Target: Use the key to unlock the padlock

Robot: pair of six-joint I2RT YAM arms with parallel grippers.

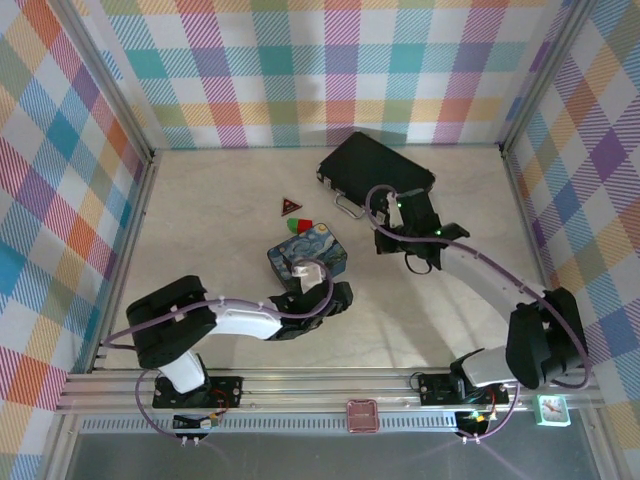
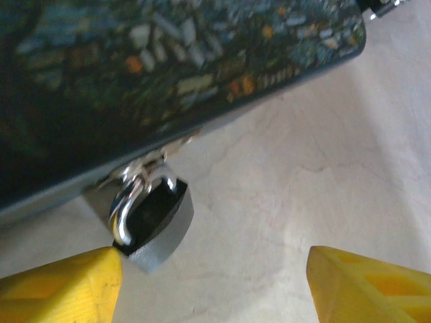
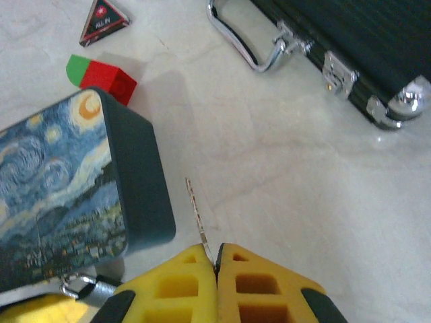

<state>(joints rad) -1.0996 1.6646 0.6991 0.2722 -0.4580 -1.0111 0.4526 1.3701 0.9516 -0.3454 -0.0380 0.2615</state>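
Note:
The padlock (image 2: 151, 222), small, dark-faced and silver-edged, hangs by its shackle from the clasp of the painted blue tin (image 2: 168, 67). My left gripper (image 2: 215, 289) is open at the tin's near edge (image 1: 300, 280). Its left fingertip (image 2: 67, 286) is close to the padlock's lower corner, while the right fingertip (image 2: 370, 286) stands well clear over bare table. My right gripper (image 3: 217, 259) is shut on the key (image 3: 196, 215), whose thin blade sticks up out of the pads, just right of the tin (image 3: 60, 195). The padlock (image 3: 94, 293) peeks in at that view's lower left.
A black briefcase (image 1: 375, 170) with silver latches and a handle lies at the back, close behind the right arm. A red-and-green block (image 1: 298, 226) and a small dark triangle (image 1: 290, 207) sit behind the tin (image 1: 307, 255). Checked walls enclose three sides.

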